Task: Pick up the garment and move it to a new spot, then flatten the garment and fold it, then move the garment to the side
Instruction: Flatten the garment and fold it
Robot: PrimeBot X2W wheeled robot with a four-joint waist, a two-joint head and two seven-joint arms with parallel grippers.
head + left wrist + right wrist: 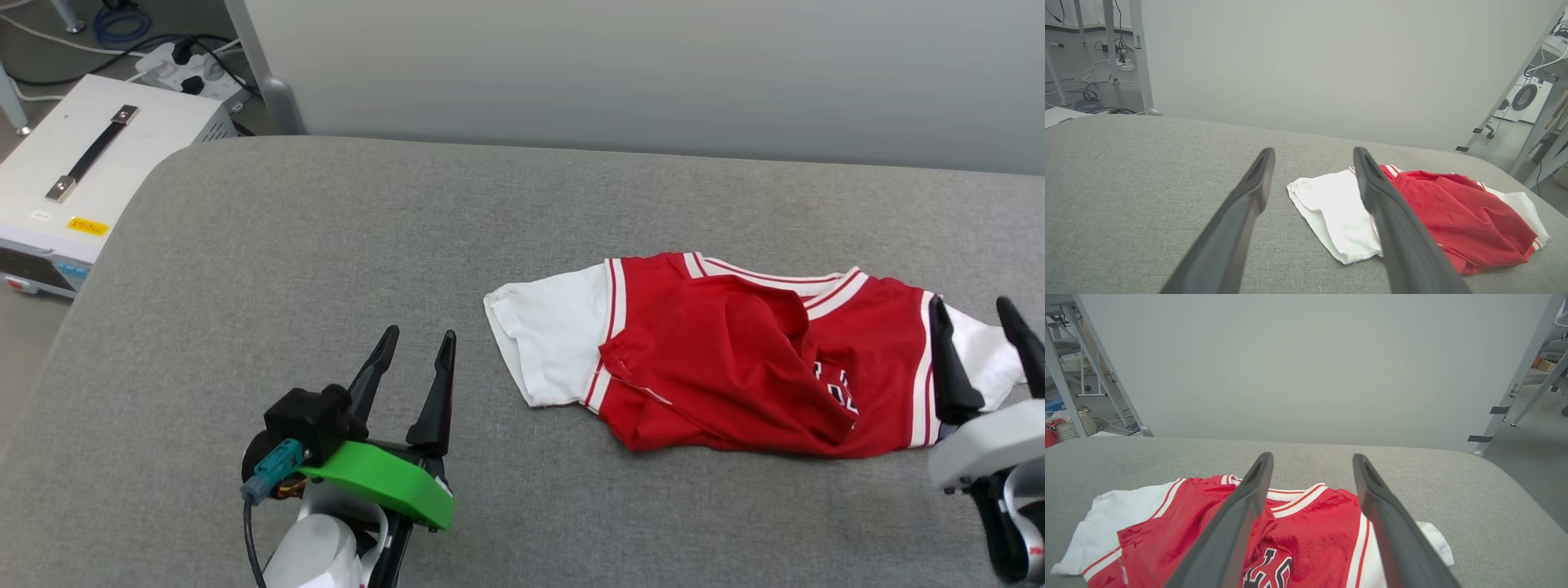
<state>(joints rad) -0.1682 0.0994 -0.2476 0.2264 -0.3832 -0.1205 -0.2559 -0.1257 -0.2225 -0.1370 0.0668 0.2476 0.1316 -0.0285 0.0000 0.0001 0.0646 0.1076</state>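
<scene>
The garment (718, 359), a red jersey T-shirt with white sleeves, lies crumpled on the grey padded table (326, 269), right of centre. Its lower part is bunched up over the black chest lettering. My right gripper (977, 314) is open above the garment's right sleeve, holding nothing. In the right wrist view the garment (1306, 535) lies beneath and between the spread fingers (1237, 522) of the right gripper (1311, 459). My left gripper (420, 339) stands open to the left of the garment, apart from it. In the left wrist view the left gripper (1312, 153) points toward the garment's white sleeve (1335, 212).
A white equipment box (73, 180) with a black handle stands off the table's left edge, with a power strip (192, 73) and cables behind it. A pale grey wall panel (653, 73) runs along the table's far edge.
</scene>
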